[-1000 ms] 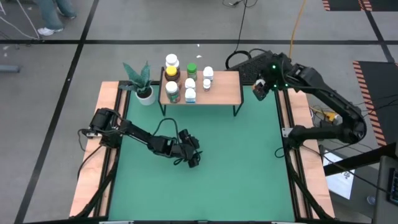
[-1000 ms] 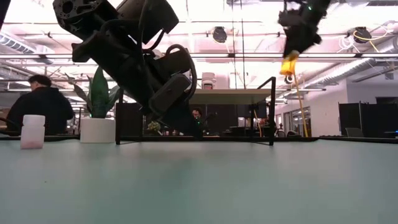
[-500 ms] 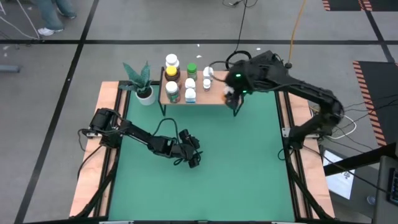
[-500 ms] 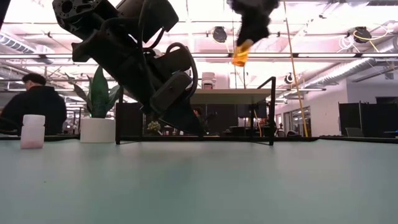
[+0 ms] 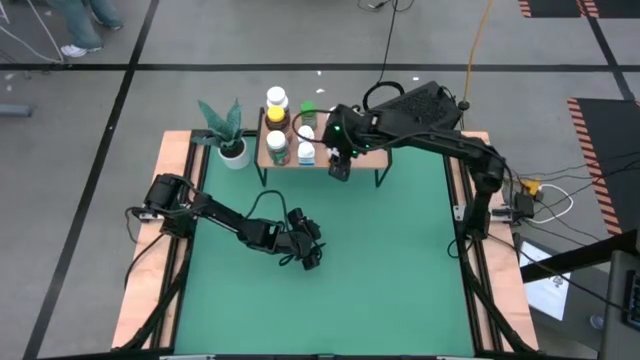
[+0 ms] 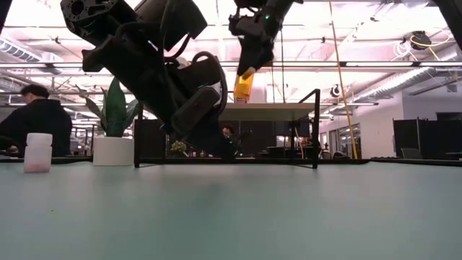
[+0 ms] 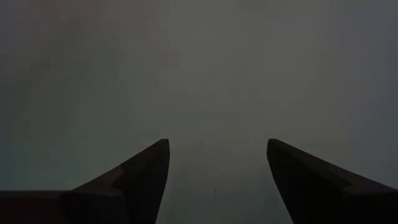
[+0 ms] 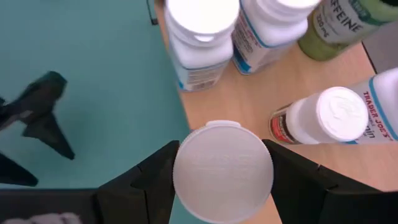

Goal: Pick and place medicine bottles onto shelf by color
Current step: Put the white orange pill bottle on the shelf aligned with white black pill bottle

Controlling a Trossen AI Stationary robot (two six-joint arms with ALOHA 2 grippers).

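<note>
My right gripper [image 5: 340, 165] hovers over the shelf [image 5: 372, 150], a low light-wood board on black legs, shut on an orange bottle [image 6: 244, 87] with a white cap [image 8: 222, 171]. On the shelf stand an amber bottle [image 5: 275, 118], a green one [image 5: 308, 115] and white-and-blue ones [image 8: 202, 37], all on their bases. A pale pink jar [image 6: 37, 152] stands on the table in the low view. My left gripper [image 5: 312, 258] rests low over the table's middle, open [image 7: 217, 168]. My right gripper pinches the orange bottle between its two fingers [image 8: 155, 180] at the capped top end [image 8: 186, 186]. It comes from above, pointing down. The bottle hangs nearly upright below the fingers, its base [image 6: 242, 99] just over the shelf board; whether it touches the board I cannot tell.
A white pot with a green plant [image 5: 230, 138] stands left of the shelf. The shelf's right end is bare wood. A white-capped bottle with a red label [image 8: 323, 118] stands close beside the held one. A person [image 6: 40, 119] sits beyond the table.
My right gripper has carried the orange bottle from beyond the shelf's right end toward the table's left, across the shelf, and then lowered it toward the board beside the standing bottles. It has stayed shut on the bottle throughout.
</note>
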